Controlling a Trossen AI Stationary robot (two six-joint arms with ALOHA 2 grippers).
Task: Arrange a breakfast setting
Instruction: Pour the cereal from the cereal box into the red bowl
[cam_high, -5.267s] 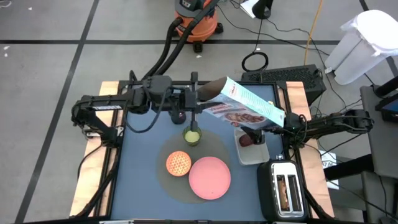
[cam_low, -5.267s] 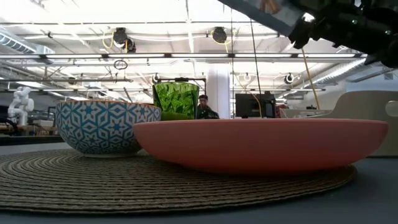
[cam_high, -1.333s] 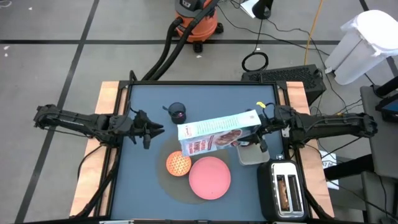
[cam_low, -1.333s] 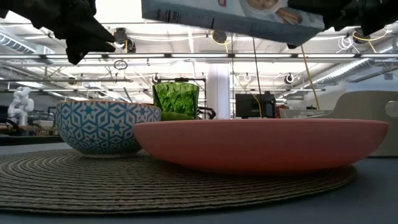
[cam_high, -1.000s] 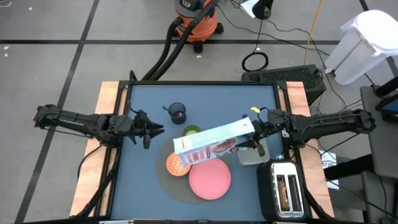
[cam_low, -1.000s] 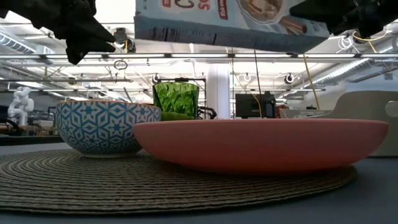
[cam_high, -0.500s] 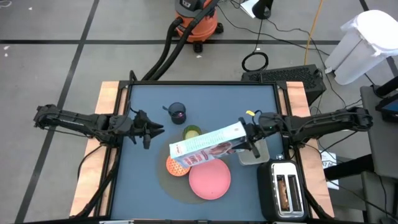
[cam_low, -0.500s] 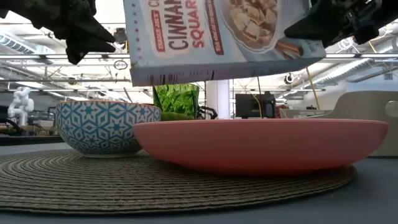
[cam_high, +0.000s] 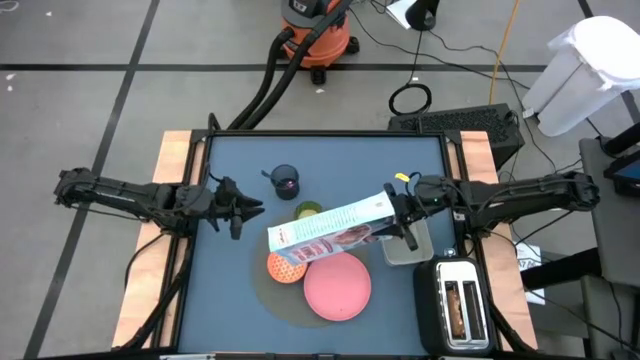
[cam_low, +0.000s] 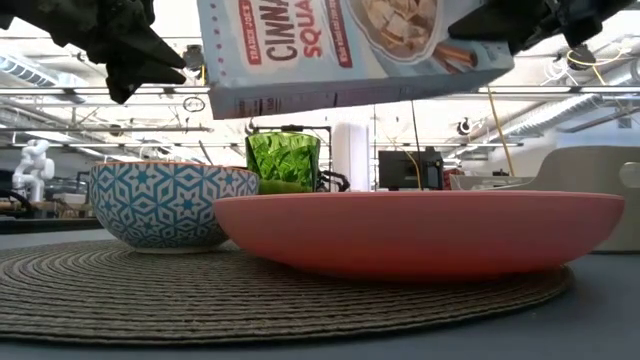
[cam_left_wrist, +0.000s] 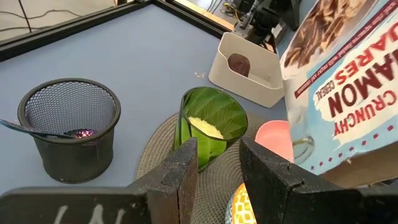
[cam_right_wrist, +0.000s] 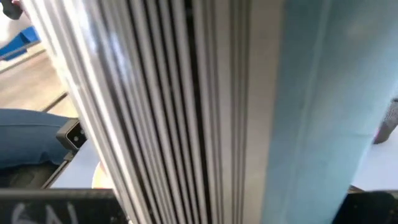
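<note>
Overhead, the left gripper (cam_high: 248, 208) waits left of centre, its fingers a narrow gap apart around nothing. Mid-frame, the cereal box (cam_high: 330, 231) hangs tilted, long axis running lower-left to upper-right, its low end over the small orange bowl (cam_high: 283, 265), apparently for pouring. Rightward, the right gripper (cam_high: 398, 212) clamps its upper end.

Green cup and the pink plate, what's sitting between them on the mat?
Nothing rests between the green cup and the pink plate; the cereal box, held by the right gripper, hangs above, per high and low views.
</note>
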